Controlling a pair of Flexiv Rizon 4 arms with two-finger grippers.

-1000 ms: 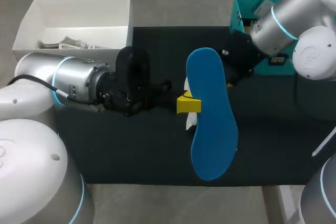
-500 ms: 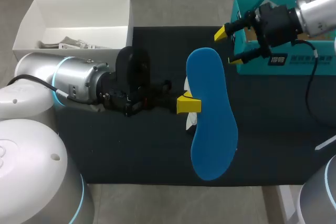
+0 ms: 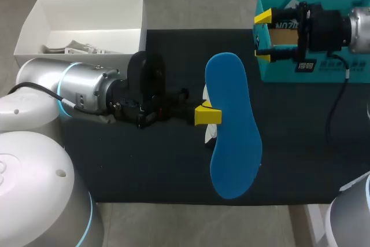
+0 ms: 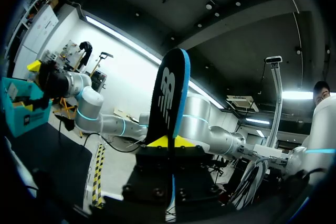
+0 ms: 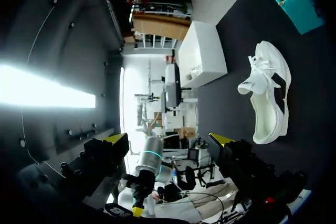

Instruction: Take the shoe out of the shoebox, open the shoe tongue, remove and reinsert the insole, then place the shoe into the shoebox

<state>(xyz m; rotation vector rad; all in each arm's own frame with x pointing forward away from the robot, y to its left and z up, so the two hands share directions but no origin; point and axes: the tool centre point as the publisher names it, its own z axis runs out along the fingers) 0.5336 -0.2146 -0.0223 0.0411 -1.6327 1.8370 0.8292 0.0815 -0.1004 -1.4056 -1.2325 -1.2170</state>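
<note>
White sneaker (image 5: 269, 103) lies on the black mat (image 3: 144, 166), outside both boxes. In the right wrist view its laces and tongue are bunched at one end and its opening is in sight. From the head view only small white parts of it (image 3: 208, 135) peek out beside the long blue foam insole (image 3: 231, 131), which hangs above it and hides the rest.

The insole is out of the shoe and clamped in the left gripper (image 3: 207, 114), whose yellow tips pinch its long edge near the middle. In the left wrist view the insole (image 4: 169, 98) stands edge-on between the two fingers, with its black printed underside on one side and its blue face on the other, and the left gripper (image 4: 168, 141) is closed tight on it. The left arm comes in from the left with its forearm stretched level over the mat and its wrist pointing toward the right.

The right arm comes in level from the right. The right gripper (image 3: 261, 36) hangs over the near end of the teal cardboard box (image 3: 324, 70), well apart from the insole, with its fingers spread wide and nothing between them. The right wrist view shows the same wide gap (image 5: 169, 139).

A white open box (image 3: 87, 4) sits at the far left corner of the mat.
</note>
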